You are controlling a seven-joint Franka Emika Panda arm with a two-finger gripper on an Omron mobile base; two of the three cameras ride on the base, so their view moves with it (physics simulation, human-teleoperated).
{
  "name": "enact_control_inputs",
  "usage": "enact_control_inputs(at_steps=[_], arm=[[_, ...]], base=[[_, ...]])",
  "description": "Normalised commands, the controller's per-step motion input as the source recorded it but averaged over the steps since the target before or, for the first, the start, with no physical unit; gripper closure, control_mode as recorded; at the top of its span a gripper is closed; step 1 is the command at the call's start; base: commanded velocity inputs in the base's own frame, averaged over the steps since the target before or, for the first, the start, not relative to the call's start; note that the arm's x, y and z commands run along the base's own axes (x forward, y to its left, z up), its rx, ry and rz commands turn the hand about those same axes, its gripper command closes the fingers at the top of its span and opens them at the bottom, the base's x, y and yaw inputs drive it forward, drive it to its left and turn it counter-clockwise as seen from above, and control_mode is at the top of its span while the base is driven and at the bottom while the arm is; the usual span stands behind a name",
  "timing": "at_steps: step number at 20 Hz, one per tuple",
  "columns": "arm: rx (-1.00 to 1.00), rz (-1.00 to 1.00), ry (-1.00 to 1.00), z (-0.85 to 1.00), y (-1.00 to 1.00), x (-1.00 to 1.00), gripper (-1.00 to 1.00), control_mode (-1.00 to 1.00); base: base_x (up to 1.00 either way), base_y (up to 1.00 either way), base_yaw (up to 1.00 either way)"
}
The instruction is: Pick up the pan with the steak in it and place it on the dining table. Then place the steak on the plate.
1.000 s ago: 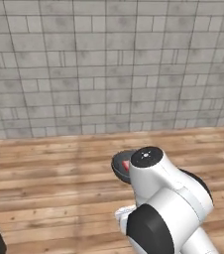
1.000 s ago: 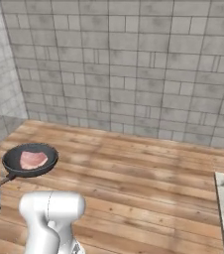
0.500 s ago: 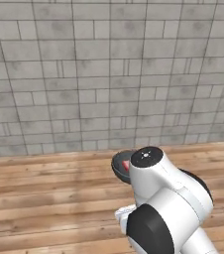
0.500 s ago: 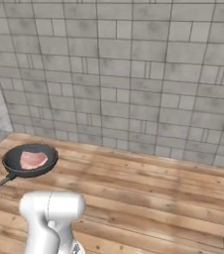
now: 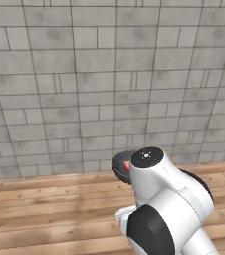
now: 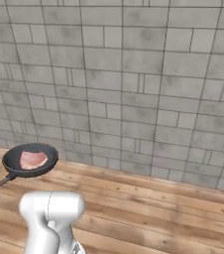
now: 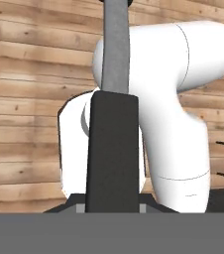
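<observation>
So the pan (image 6: 30, 159) is up in the air, well clear of the wooden floor (image 6: 153, 213), hanging in front of the grey brick wall (image 6: 134, 74). From the right base view it sits at the left, roughly level, with its long black handle (image 6: 4, 180) running down and to the left toward the edge of the picture. The steak (image 6: 33, 159) lies flat inside it, pink with a paler rim, and leaves a ring of dark pan bottom showing around it.

In the left base view you only catch a slice of the pan (image 5: 119, 167), its dark rim with a bit of red inside, peeking out from behind the white arm (image 5: 164, 209), which blocks the rest.

The hand view looks straight along the handle (image 7: 115, 49): a grey bar running up the middle of the picture, with a wider black section lower down that comes right to the bottom, where the gripper (image 7: 112, 206) is. The gripper is closed down to a narrow gap and the handle sits pinched in it, so it's carrying the pan by the handle. The fingertips themselves are mostly hidden behind that black section.

Behind the handle in that view there's wood planking.
</observation>
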Motion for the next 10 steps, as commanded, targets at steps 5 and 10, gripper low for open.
enact_control_inputs(at_steps=[5,10], arm=[[0.0,0.0,0.0,0.0,0.0,0.0,1.0,1.0],[0.0,0.0,0.0,0.0,0.0,0.0,1.0,1.0]], base=[[0.69,0.0,-0.26],[0.06,0.0,-0.49]])
